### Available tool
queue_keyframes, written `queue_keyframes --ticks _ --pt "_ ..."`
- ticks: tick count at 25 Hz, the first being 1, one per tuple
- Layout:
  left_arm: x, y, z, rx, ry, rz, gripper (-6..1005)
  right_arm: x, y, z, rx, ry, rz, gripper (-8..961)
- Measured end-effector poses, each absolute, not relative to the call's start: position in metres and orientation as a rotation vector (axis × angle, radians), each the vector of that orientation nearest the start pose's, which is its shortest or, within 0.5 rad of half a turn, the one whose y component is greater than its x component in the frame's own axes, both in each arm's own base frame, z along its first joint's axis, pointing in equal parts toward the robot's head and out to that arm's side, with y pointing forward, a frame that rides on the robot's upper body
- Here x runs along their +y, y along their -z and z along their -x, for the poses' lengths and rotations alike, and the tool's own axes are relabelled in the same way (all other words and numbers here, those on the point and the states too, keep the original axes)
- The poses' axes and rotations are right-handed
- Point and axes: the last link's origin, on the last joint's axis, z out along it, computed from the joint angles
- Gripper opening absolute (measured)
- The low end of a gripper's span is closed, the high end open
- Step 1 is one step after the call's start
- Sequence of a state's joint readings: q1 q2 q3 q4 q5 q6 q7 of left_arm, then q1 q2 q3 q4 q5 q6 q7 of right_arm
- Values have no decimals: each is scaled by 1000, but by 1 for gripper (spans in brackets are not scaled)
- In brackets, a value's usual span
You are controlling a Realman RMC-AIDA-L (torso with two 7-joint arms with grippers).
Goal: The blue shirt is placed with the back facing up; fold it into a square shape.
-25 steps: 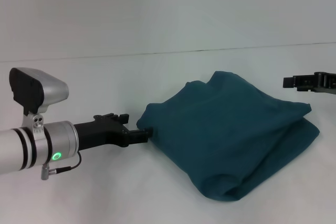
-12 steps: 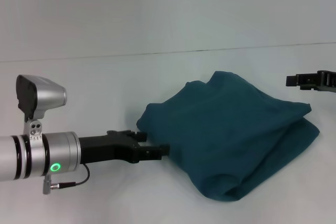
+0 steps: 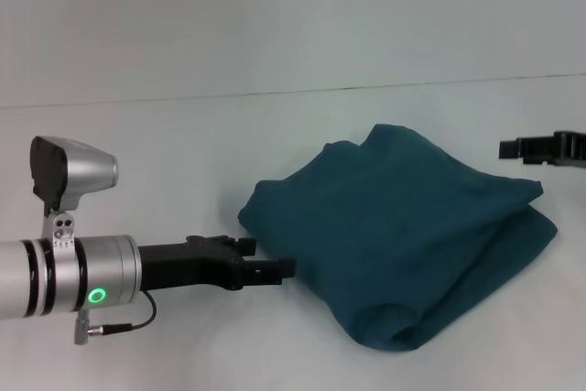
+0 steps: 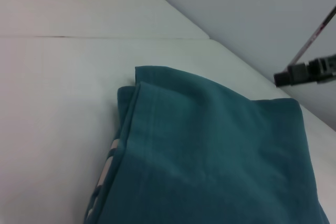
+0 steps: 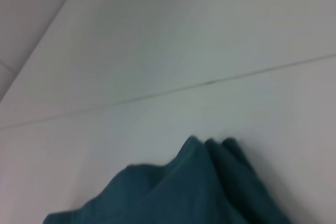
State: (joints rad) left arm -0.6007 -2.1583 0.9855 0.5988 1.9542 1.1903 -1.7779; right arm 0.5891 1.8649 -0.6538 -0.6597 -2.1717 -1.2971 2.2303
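lying on the white table (image 3: 183, 144) is one blue shirt (image 3: 403, 226), folded over itself into a loose, roughly square bundle with several layers stacked along its edges; it sits toward the right half of the work surface in the head view. in the left wrist view a strip of off-white lettering (image 4: 107, 163) peeks out from between the layers at one edge. two grippers are visible. the left gripper (image 3: 275, 270) reaches in from the left, low over the table, its tip just beside the shirt's near left edge; its fingers are wide apart with no cloth seen between them. whether the tip touches the fabric cannot be told. the right gripper (image 3: 513, 147) hangs at the right edge of the head view, above the table and apart from the shirt's far right corner; whether its fingers are apart or together cannot be told.
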Motion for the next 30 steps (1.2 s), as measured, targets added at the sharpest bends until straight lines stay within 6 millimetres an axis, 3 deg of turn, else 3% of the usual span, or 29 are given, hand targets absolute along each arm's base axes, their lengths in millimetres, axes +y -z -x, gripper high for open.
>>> queue_keyframes --ticks 11,19,30 --pt "354 73 235 -1094 520 2643 874 374 -92 -323 1582 -392 2169 546" --pt "357 72 233 -1081 520 2641 874 400 -94 -313 1479 -479 2083 533" --pt "359 71 234 -1077 515 2628 873 439 -32 -282 1398 -418 2028 529"
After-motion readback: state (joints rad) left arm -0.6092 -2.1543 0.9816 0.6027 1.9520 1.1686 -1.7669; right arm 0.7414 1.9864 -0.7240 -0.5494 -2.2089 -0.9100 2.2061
